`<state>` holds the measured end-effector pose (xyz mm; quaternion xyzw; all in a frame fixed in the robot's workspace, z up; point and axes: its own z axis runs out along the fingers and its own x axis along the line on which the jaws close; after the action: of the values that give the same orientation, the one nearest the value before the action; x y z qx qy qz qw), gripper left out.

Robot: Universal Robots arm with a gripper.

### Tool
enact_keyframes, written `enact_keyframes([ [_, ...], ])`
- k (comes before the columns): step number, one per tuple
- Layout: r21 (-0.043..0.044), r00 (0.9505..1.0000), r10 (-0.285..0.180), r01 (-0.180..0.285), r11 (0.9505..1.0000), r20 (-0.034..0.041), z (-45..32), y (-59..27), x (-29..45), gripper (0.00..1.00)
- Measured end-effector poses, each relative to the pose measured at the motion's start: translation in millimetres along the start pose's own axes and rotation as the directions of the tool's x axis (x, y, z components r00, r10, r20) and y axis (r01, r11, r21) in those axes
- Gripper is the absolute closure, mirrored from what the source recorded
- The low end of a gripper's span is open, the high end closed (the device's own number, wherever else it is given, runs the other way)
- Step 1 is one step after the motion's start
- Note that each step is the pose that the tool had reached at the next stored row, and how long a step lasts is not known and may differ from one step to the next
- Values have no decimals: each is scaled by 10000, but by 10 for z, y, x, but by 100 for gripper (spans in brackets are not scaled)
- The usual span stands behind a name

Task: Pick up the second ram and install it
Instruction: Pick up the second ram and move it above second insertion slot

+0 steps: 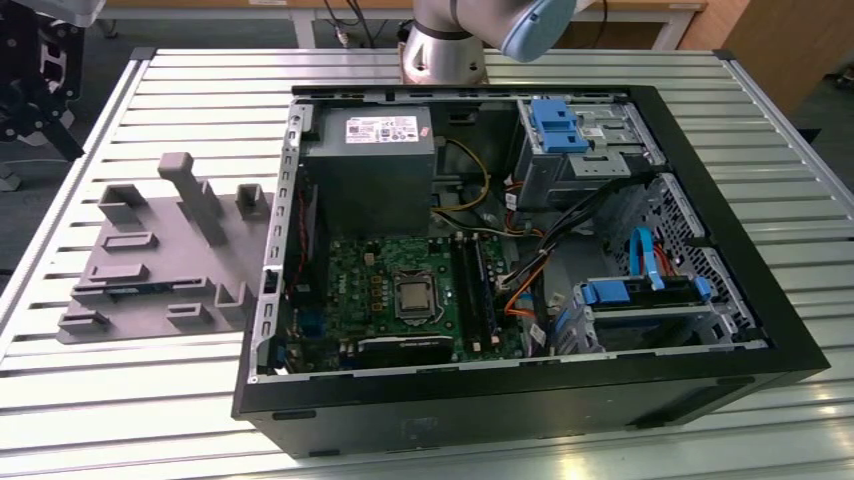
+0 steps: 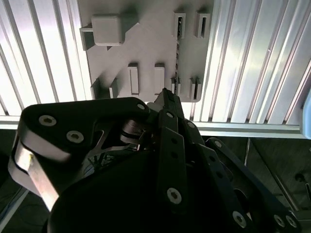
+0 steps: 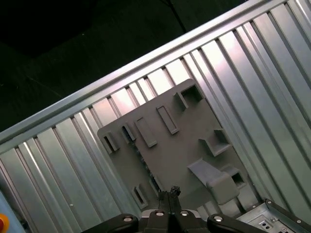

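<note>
At the exterior view's left edge a black piece of hardware [image 1: 34, 90] is cut off by the frame, and I cannot tell what it is; just to its right the grey fixture [image 1: 160, 260] lies flat on the slatted metal table [image 1: 147, 400] with its upright blocks standing proud. The second ram [image 1: 131, 289] stands on edge in the fixture's second row of blocks from the viewer; from this side it is little more than a thin dark strip with a bluish tinge, and its chips cannot be picked out. In the second wrist view the second ram [image 2: 177, 53] shows edge-on, a dark speckled hairline running between two pairs of slotted blocks, one end hidden behind the gripper [image 2: 166, 94]. The gripper hangs above the fixture, clear of the stick, its fingertips pressed together on nothing; in the first wrist view the gripper [image 3: 171, 191] is mostly cut off by the frame.

Further right in the exterior view sits the open computer case [image 1: 747, 360]; inside it lies the green motherboard [image 1: 387, 280], with long black slots [image 1: 470, 285] beside the processor socket; whether any slot holds a stick I cannot make out. Behind the case rises the arm's base [image 1: 441, 50], its upper part out of frame; blue drive brackets [image 1: 641, 292] sit toward the case's right side.
</note>
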<state>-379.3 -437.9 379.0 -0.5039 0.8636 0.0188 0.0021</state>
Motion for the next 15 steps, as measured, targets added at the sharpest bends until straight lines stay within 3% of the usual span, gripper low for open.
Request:
enact_keyframes([
  [5,0,10000,-11,11,10000,0,0,0,0,89],
  [9,-13,9983,-578,578,9983,-16,1,1,1,89],
  [12,-26,9938,-1115,1115,9938,-32,1,1,1,89],
  [15,-42,9860,-1665,1665,9860,-48,2,1,1,89],
])
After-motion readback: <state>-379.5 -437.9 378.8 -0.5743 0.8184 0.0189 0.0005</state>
